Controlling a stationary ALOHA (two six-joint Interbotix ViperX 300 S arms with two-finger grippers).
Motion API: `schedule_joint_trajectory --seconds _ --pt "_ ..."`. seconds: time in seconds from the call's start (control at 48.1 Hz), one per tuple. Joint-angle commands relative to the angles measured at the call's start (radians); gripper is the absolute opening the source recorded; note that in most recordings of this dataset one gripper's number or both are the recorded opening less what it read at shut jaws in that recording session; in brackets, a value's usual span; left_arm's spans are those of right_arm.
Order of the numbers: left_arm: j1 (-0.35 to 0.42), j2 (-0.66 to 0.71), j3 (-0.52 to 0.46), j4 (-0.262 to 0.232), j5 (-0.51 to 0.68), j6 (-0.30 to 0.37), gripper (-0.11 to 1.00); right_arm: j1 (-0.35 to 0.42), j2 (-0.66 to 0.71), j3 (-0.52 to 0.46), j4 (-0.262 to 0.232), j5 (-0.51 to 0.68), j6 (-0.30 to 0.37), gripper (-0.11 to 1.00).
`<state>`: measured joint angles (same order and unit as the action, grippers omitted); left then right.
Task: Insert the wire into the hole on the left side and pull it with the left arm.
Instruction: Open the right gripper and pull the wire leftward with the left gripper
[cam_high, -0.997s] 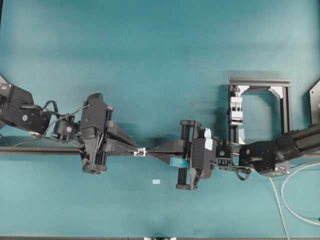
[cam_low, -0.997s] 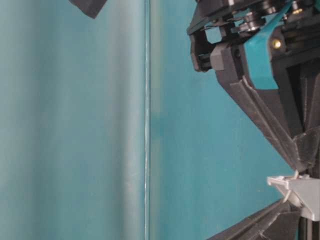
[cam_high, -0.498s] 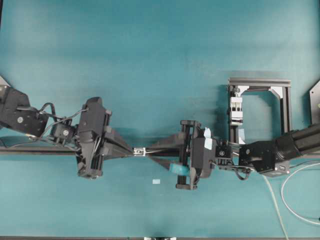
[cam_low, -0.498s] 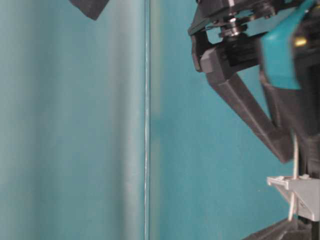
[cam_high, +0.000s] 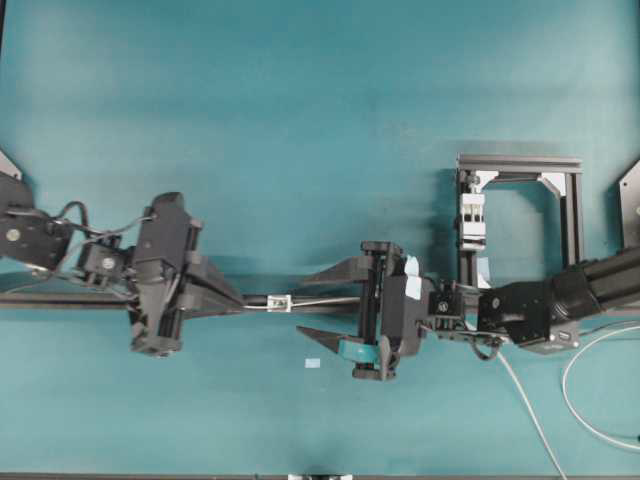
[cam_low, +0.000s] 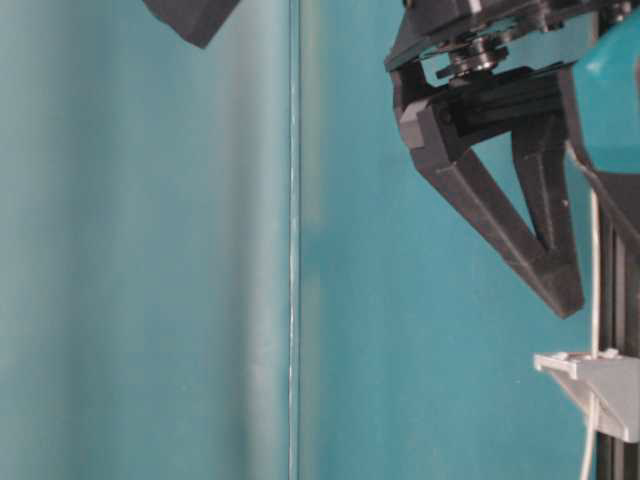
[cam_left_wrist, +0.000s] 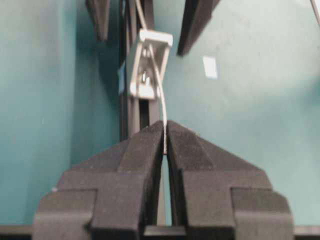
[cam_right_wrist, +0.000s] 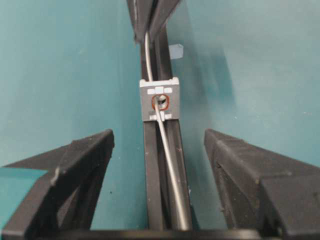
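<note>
The wire (cam_left_wrist: 161, 95) is threaded through the hole (cam_right_wrist: 159, 102), pinched by the left claw (cam_left_wrist: 165, 131); the right claw (cam_right_wrist: 159, 142) is spread; pulling apparently remains.

Overhead camera looking straight down, wide, taking in both arms. Table-level camera sitting close and turned sideways. Each wrist camera looking along its own fingers from opposite ends; both sharing the square fitting (cam_left_wrist: 148, 64) at upper centre frame.
</note>
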<state>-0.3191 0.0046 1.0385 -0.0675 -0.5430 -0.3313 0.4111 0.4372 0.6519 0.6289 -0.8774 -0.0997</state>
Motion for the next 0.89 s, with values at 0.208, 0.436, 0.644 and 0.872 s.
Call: schedule_joint_trajectory --seconds 0.208,0.436,0.644,0.872 --pt "-0.058 -0.124 0.080 0.005 0.014 -0.011 -0.10 -0.002 -0.029 -0.011 -0.003 -0.002 0.000 0.82" --pt "-0.075 -0.160 0.124 0.005 0.043 -0.011 -0.10 -0.002 -0.029 -0.011 -0.003 0.002 0.000 0.82" --pt "-0.074 -0.183 0.141 0.005 0.104 -0.011 -0.10 -0.002 -0.029 -0.014 -0.003 0.018 0.000 0.82" --pt "-0.071 -0.196 0.150 0.005 0.107 -0.012 -0.10 -0.002 -0.029 -0.014 -0.003 0.018 -0.002 0.82"
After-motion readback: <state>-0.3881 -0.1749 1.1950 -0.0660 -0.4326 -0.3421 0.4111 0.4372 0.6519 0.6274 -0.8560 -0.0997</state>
